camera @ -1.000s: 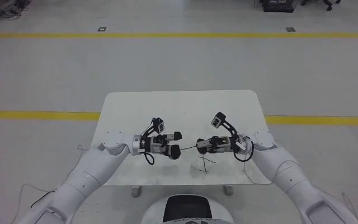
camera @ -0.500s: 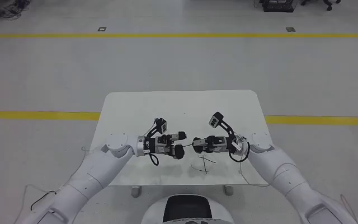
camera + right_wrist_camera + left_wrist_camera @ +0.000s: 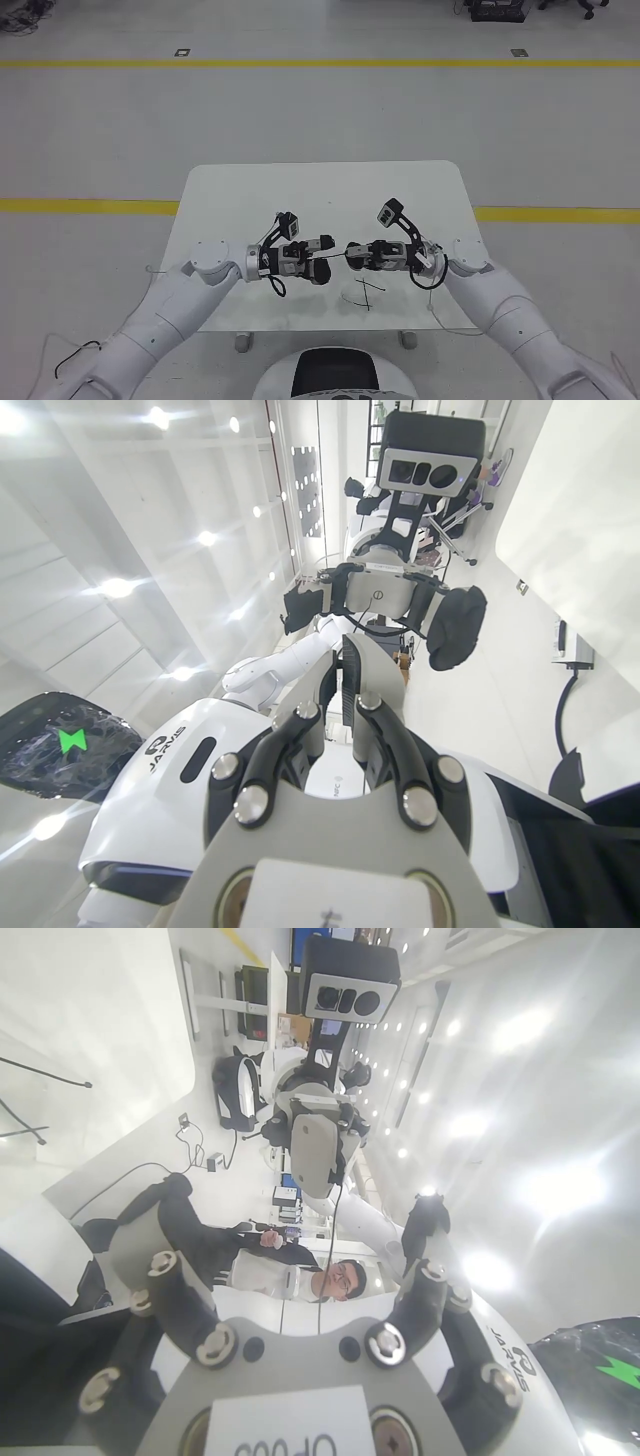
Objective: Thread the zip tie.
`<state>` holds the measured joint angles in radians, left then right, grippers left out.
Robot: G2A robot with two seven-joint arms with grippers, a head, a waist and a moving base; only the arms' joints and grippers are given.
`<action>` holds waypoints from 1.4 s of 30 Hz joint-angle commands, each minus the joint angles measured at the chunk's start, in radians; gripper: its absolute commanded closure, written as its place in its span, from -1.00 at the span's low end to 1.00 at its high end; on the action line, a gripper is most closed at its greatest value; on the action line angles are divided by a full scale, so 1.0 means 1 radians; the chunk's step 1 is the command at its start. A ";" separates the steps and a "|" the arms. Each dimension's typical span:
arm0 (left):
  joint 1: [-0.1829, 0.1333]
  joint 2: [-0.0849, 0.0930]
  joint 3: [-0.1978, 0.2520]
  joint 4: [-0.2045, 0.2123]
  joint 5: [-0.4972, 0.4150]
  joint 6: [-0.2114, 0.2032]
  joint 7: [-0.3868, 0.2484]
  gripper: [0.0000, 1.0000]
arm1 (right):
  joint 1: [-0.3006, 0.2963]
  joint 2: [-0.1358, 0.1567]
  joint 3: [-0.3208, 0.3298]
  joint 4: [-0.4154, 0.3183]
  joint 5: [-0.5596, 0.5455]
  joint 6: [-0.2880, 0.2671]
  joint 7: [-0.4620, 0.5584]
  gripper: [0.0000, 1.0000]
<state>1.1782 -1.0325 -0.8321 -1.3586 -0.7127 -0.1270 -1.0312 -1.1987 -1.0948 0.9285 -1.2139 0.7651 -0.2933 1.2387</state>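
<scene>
While both arms meet over the near middle of the white table [image 3: 250,190], the 2 grippers face each other tip to tip, close together but not touching. From above, the left gripper [image 3: 322,258] has its 2 dark-padded fingers spread wide, 1 toward the far side of the table and 1 toward the near side. Its own wrist view shows the same: the left gripper [image 3: 300,1213] is agape, and each finger [image 3: 172,1213] stands well clear of the other with nothing pinched between them.

Opposite it, the right gripper [image 3: 350,255] has its jaws pressed together. In the right wrist view the right gripper [image 3: 345,647] shows its ribbed pads [image 3: 357,665] meeting flat, and beyond them the left gripper [image 3: 380,610] sits spread, its palm turned toward the camera.

As for the zip tie [image 3: 336,260], it is a thin black strip held in the air above the table, pinched at 1 end by the right gripper. From there it runs across the short gap into the space between the left gripper's spread fingers. Whether its free end touches the left gripper's palm cannot be told.

Just nearer the robot, several spare ties [image 3: 362,292] lie crossed on the table, below the right gripper and apart from both grippers
</scene>
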 commanded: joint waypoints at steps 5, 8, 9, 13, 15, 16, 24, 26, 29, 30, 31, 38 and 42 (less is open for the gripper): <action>0.002 0.000 -0.006 0.004 -0.013 0.001 -0.004 -1.00 | -0.001 -0.004 0.005 0.006 -0.005 0.004 -0.001 1.00; 0.003 0.000 -0.009 0.005 -0.017 0.001 -0.006 -1.00 | -0.001 -0.005 0.007 0.007 -0.009 0.006 0.000 1.00; 0.003 0.000 -0.009 0.005 -0.017 0.001 -0.007 -1.00 | -0.001 -0.005 0.007 0.007 -0.010 0.006 0.000 1.00; 0.003 0.000 -0.009 0.005 -0.017 0.004 -0.009 -1.00 | -0.003 -0.007 0.010 0.008 -0.011 0.006 0.004 1.00; 0.001 -0.001 -0.006 0.006 -0.015 0.008 -0.008 -1.00 | -0.003 -0.008 0.012 0.009 -0.011 0.005 0.006 1.00; 0.000 -0.002 -0.004 0.007 -0.014 0.010 -0.007 -1.00 | -0.003 -0.009 0.013 0.009 -0.012 0.005 0.008 1.00; -0.024 -0.009 0.000 0.028 -0.041 0.016 -0.031 -1.00 | 0.010 -0.013 0.019 0.022 -0.014 0.031 0.014 1.00; -0.020 -0.009 -0.003 0.032 -0.049 0.011 -0.032 -1.00 | 0.013 -0.013 0.022 0.023 -0.024 0.032 0.012 1.00; -0.017 -0.009 -0.003 0.038 -0.051 0.009 -0.034 -1.00 | 0.012 -0.014 0.026 0.023 -0.027 0.034 0.013 1.00; -0.017 -0.010 -0.001 0.038 -0.050 0.010 -0.034 -1.00 | 0.012 -0.015 0.026 0.021 -0.026 0.035 0.015 1.00; -0.017 -0.010 0.000 0.037 -0.045 0.010 -0.033 -1.00 | 0.011 -0.015 0.025 0.020 -0.026 0.035 0.016 1.00; -0.016 -0.011 0.004 0.032 -0.030 0.010 -0.023 -1.00 | 0.008 -0.021 0.023 0.025 -0.021 0.028 0.020 1.00; -0.012 -0.010 0.000 0.028 -0.027 0.009 -0.021 -1.00 | 0.007 -0.023 0.024 0.029 -0.022 0.026 0.025 1.00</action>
<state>1.1655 -1.0427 -0.8314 -1.3294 -0.7399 -0.1175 -1.0525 -1.1919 -1.1177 0.9525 -1.1857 0.7439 -0.2671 1.2626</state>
